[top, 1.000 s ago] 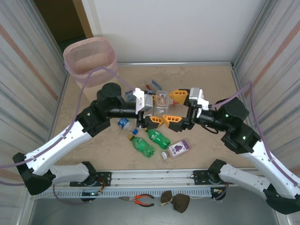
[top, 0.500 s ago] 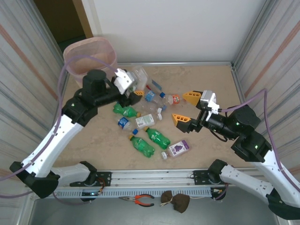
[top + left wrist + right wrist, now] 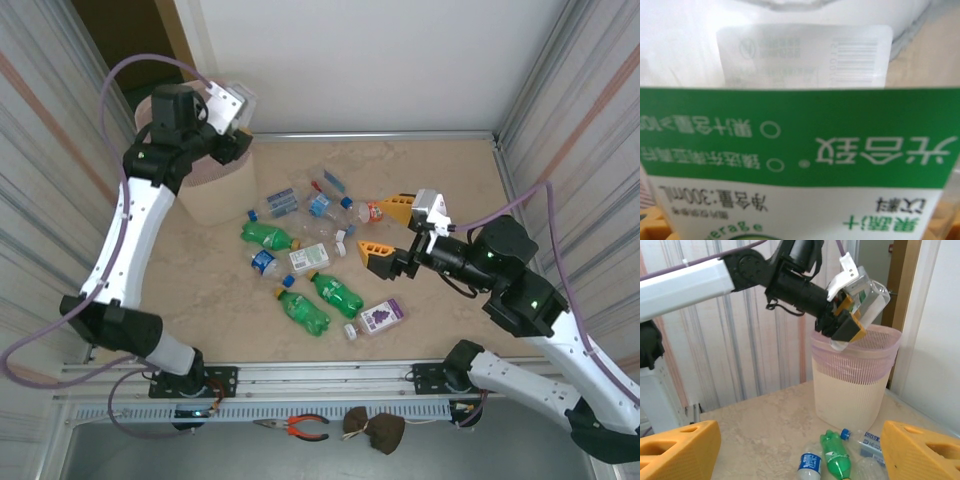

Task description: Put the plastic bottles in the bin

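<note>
near pile: purple-labelled bottle (image 3: 380,317) and green bottles (image 3: 303,311) lie on their sides on the desk (image 3: 450,170), closest to the arm bases. They're round, so any nudge probably rolls them off.
right fingers (image 3: 378,252): spread wide, nothing in them, hovering over the desk at the right of the pile. The orange bottle (image 3: 372,211) is just beside the far finger.
pick risk: the bottles are crowded. If the right fingers come down here, one could land on a neighbour and flick it away.
far pile: clear blue-labelled bottles (image 3: 281,201) lie near the foot of the bin, on its right. Reaching in there could bump the bin wall.
bin (image 3: 850,390): far left corner, pink liner (image 3: 855,359) folded over the rim. It looks tall and light, so a knock from the arm might tip it.
left fingers (image 3: 851,329): clamped on the held bottle (image 3: 869,296), clear with a green-and-white label, tilted above the bin mouth.
drop risk: the bottle's lower end looks nearer the rim than mid-mouth. Let go there and it may clip the rim or liner and bounce back onto the desk. Can't tell the exact offset.
</note>
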`<act>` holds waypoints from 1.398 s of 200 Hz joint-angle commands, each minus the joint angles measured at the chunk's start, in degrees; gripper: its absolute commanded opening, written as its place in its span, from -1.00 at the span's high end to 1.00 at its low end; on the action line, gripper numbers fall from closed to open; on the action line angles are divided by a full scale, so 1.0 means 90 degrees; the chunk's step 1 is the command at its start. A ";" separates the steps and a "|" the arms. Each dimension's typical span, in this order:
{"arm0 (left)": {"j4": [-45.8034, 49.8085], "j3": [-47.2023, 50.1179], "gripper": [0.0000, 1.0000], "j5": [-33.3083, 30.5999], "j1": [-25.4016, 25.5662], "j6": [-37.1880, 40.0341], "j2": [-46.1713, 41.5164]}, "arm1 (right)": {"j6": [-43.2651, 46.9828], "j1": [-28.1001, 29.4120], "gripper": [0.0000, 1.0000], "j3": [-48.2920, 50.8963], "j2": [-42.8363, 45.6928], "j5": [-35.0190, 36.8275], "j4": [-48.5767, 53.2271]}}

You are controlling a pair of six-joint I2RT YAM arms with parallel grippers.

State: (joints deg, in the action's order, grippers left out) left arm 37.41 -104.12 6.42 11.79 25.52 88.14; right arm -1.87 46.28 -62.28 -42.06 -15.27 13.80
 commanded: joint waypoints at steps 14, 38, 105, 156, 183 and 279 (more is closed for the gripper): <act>0.0091 -0.0929 -0.18 0.0266 -0.0778 -0.0772 0.0644 | -0.0009 0.0036 -0.62 -0.0131 0.0013 -0.0174 -0.0061; 0.0109 -0.1295 -0.18 0.0529 -0.1111 -0.1125 0.1137 | -0.0064 0.0040 -0.62 -0.0060 0.0109 -0.0084 -0.0015; 0.0954 -0.2210 -0.18 0.1138 -0.1487 -0.1018 0.2408 | -0.0135 0.0034 -0.60 0.0035 0.0318 0.0047 0.0047; 0.1517 -0.2088 -0.14 0.1164 -0.1492 -0.0046 0.2894 | -0.0042 0.0034 -0.60 0.0103 0.0408 0.0045 0.0087; 0.1965 -0.2122 -0.15 0.1284 -0.1488 0.0263 0.3104 | -0.0013 0.0033 -0.62 0.0150 0.0343 0.0095 -0.0028; 0.2786 -0.2069 -0.46 0.1402 -0.1497 0.0820 0.3417 | 0.0198 0.0039 -0.62 -0.0454 -0.0648 -0.0192 0.0185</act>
State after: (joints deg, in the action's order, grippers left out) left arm 59.70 -121.84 17.04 -1.45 31.35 117.89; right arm -0.95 46.28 -64.25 -47.97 -16.53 15.55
